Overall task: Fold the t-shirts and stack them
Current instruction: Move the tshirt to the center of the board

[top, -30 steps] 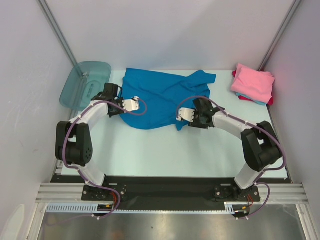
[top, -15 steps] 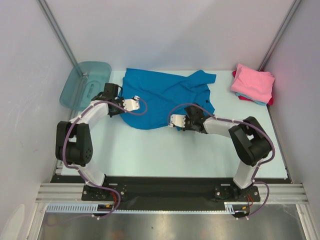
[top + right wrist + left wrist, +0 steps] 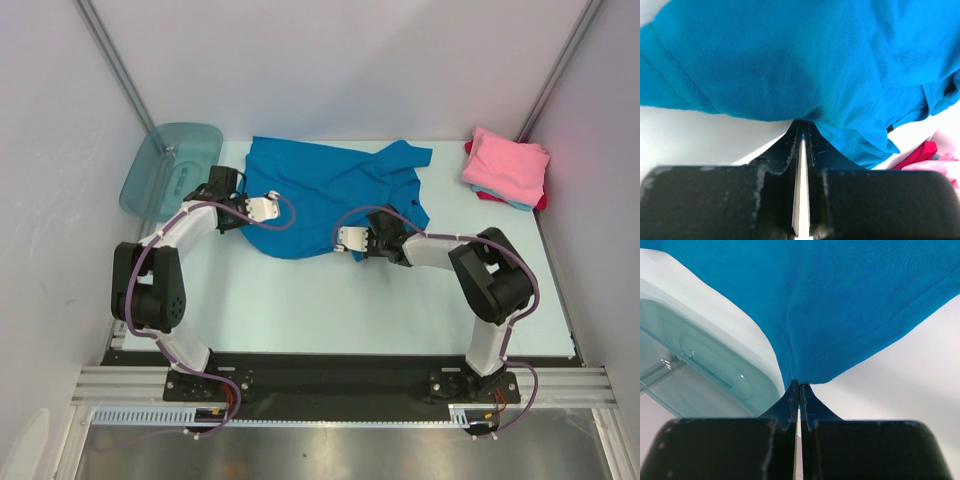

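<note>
Clamps the blue t-shirt point(image 3: 330, 190), spread at 12 o'clock on the table point(image 3: 330, 310), from two sides. Pinches its 9 o'clock edge in the left gripper point(image 3: 265, 207), jaws pressed together. Nips its 6 o'clock hem in the right gripper point(image 3: 346, 240), jaws all but touching. At 2 o'clock, well apart, the pink t-shirt point(image 3: 505, 160) atop folded ones; at 10 o'clock, the teal tub point(image 3: 165, 170).

The left arm point(image 3: 150, 285) and right arm point(image 3: 495, 285) share one build: bulky black joint housings linked by white tubular segments. A purple cable point(image 3: 291, 214) trails along each. Their bases bolt to a black plate point(image 3: 330, 372) on a silver rail point(image 3: 120, 385). The left hand point(image 3: 799, 386) and right hand point(image 3: 802, 127) have matte black fingers with scuffed, greyish edges.
</note>
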`<state>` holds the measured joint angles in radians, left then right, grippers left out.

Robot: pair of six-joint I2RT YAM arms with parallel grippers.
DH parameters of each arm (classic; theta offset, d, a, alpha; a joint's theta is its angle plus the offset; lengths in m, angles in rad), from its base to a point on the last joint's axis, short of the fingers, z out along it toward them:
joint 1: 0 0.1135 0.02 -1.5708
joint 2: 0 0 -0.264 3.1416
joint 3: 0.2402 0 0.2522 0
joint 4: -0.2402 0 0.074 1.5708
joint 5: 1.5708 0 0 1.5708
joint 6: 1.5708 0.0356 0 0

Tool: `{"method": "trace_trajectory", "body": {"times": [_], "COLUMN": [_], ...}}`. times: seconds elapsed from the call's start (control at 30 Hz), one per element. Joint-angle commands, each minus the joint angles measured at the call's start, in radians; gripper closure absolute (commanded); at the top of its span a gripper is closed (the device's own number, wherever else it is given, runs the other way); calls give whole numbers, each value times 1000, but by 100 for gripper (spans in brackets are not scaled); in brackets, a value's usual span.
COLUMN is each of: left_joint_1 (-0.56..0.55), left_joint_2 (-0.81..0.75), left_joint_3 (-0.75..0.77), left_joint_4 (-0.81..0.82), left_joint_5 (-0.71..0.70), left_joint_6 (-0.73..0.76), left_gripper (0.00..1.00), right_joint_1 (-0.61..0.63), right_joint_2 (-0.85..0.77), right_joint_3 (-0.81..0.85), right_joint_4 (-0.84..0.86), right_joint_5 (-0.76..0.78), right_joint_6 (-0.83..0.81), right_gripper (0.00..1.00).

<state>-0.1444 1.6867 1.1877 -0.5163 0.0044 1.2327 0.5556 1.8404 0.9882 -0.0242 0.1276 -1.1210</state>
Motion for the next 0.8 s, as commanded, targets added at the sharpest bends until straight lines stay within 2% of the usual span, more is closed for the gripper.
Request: {"method": "trace_trajectory", "body": {"times": [0.0,0.43,0.5,0.53,0.77], "left_joint_1": [-7,-9,-9,-9,-9], "left_joint_2": [-12,18,22,25,34], "left_joint_3": [42,79,82,85,90], "left_joint_4": [19,19,19,19,19], "left_joint_5": [-1,5,5,5,-1], "left_joint_6": [-1,4,5,4,16], "left_gripper": [100,100,100,100,100], "right_joint_1": [-9,-68,-68,-66,-57], "right_joint_2": [-13,-23,-17,-12,-15], "right_joint_3": [15,-16,-13,-8,29], "right_joint_4": [-17,-43,-42,-39,-42], "right_joint_5": [12,21,18,20,39], "right_joint_6": [-14,-25,-19,-17,-13], "right_gripper": [94,91,92,100,100]}}
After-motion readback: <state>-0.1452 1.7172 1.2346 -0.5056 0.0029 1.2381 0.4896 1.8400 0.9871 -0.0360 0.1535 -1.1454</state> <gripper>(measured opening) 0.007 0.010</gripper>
